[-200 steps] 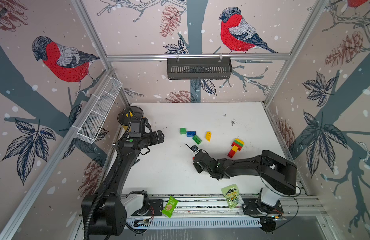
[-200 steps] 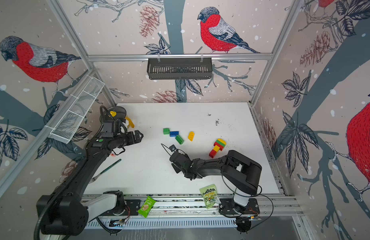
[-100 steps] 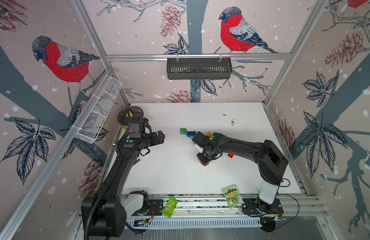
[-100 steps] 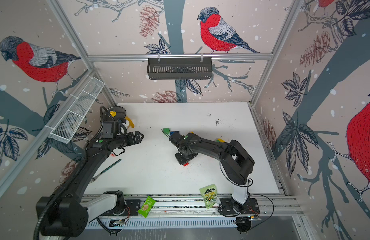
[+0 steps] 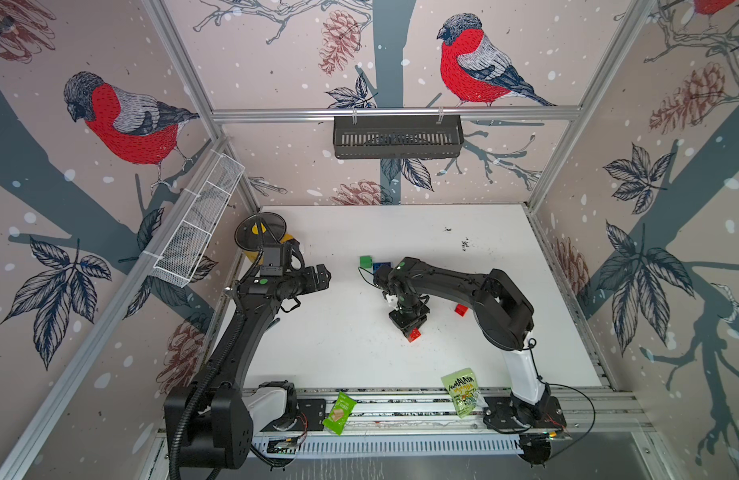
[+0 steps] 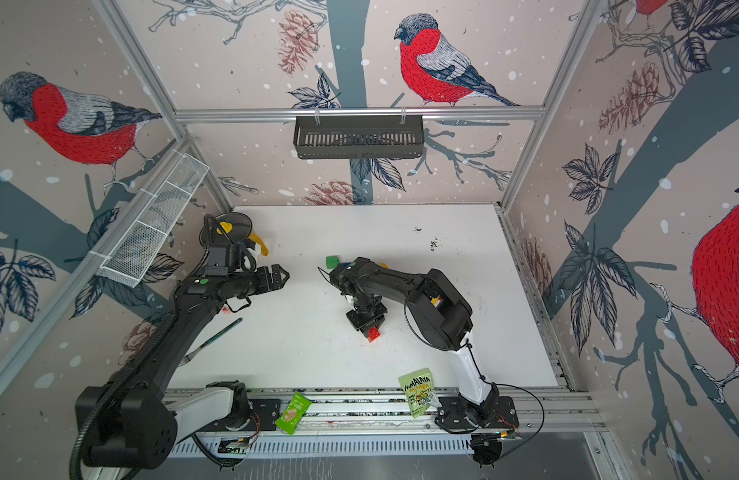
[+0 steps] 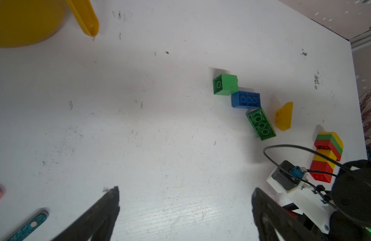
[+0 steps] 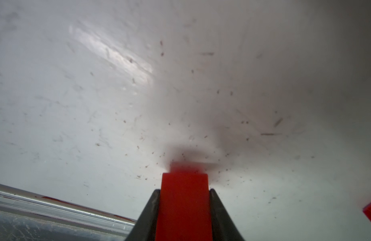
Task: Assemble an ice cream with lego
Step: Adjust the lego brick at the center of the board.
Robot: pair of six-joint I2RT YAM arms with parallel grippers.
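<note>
Two black arms share a scuffed white surface [image 5: 338, 357] strewn with chunky toy bricks; the jaws of the right arm [image 5: 442, 276] are clenched on a small red plastic brick [image 8: 184, 204], gripped by two flat sides and held low over bare surface toward the near edge, so close that contact cannot be ruled in or out; in a top view the brick [image 5: 413, 333] shows as a red corner poking from under the wrist; the left arm [image 5: 276, 284] hovers at its own side, well apart from the work, its jaws spread wide and holding nothing; seen from the left wrist, the rest of the lego lies farther back: a square green brick [image 7: 225, 84] touching a blue brick [image 7: 246, 99], which touches a long green brick [image 7: 261, 124], all with hollow undersides showing; a yellow half-round piece [image 7: 284, 116] just beside them; and a part-built stack of red, yellow and green layers [image 7: 328, 152] lying on its side near the right arm's wrist. The step in hand looks to be carrying or setting down the red brick, with the ice cream perhaps half built; the next move likely calls for bringing brick and stack together stud to socket, squarely aligned and pressed firmly; since the stack lies toppled, the idle left arm may have to brace or right it first.
</note>
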